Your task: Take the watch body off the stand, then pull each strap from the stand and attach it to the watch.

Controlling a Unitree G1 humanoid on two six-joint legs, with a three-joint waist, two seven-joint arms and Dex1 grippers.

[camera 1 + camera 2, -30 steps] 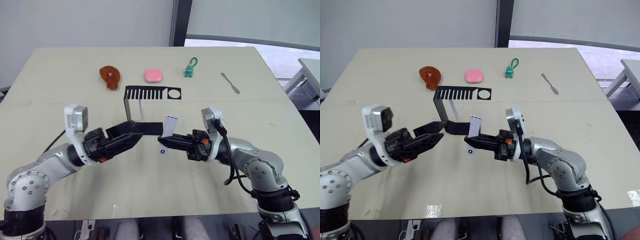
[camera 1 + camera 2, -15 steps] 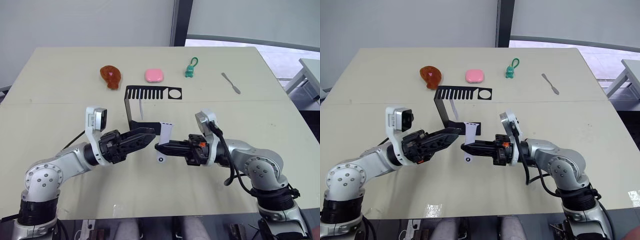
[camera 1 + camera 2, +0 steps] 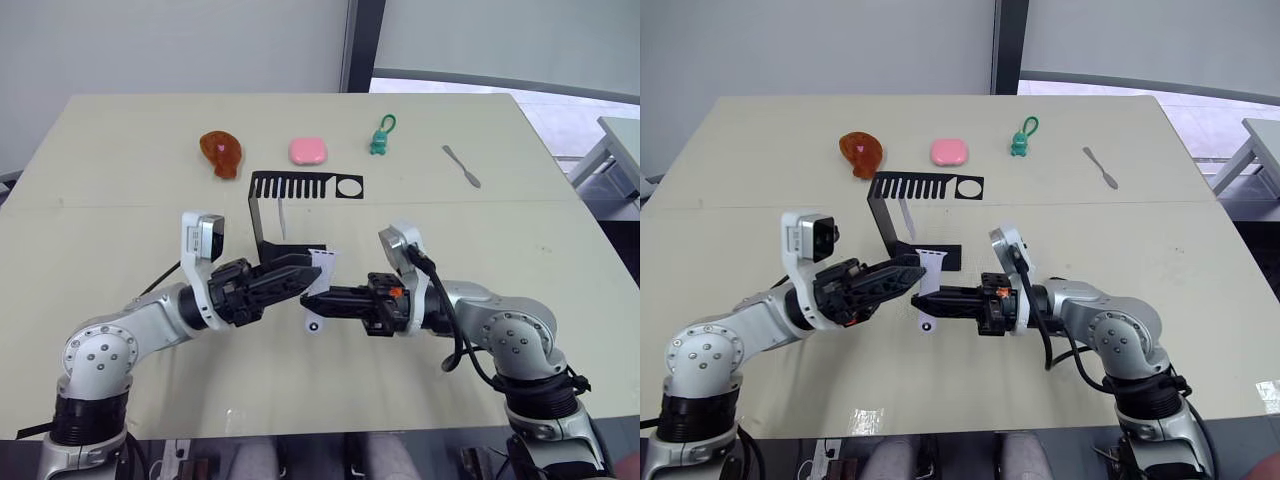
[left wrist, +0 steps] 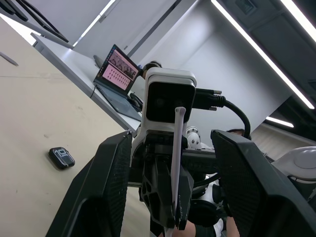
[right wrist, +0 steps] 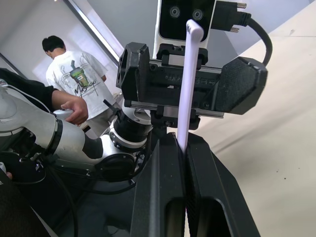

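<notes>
My right gripper (image 3: 309, 298) is shut on a pale strap (image 5: 186, 94) that stands upright out of its fingers. My left gripper (image 3: 308, 272) is open and faces it, one finger (image 5: 132, 64) on each side of the strap without touching it. The strap's lower end is just below the right fingertips, with a small dark spot (image 3: 314, 326) in the eye views. Behind the grippers stands the black stand (image 3: 300, 187), with another strap (image 3: 282, 222) hanging from its comb-slotted bar.
Along the table's far side lie a brown toy (image 3: 220, 153), a pink case (image 3: 307, 151), a green keychain figure (image 3: 381, 138) and a grey spatula-like tool (image 3: 461, 165). A person (image 5: 74, 79) stands behind my left arm. Another table (image 3: 622, 150) is at the right.
My left gripper has moved right and my right gripper has moved left with the strap, so the strap now stands between the open left fingers. The stand has not moved.
</notes>
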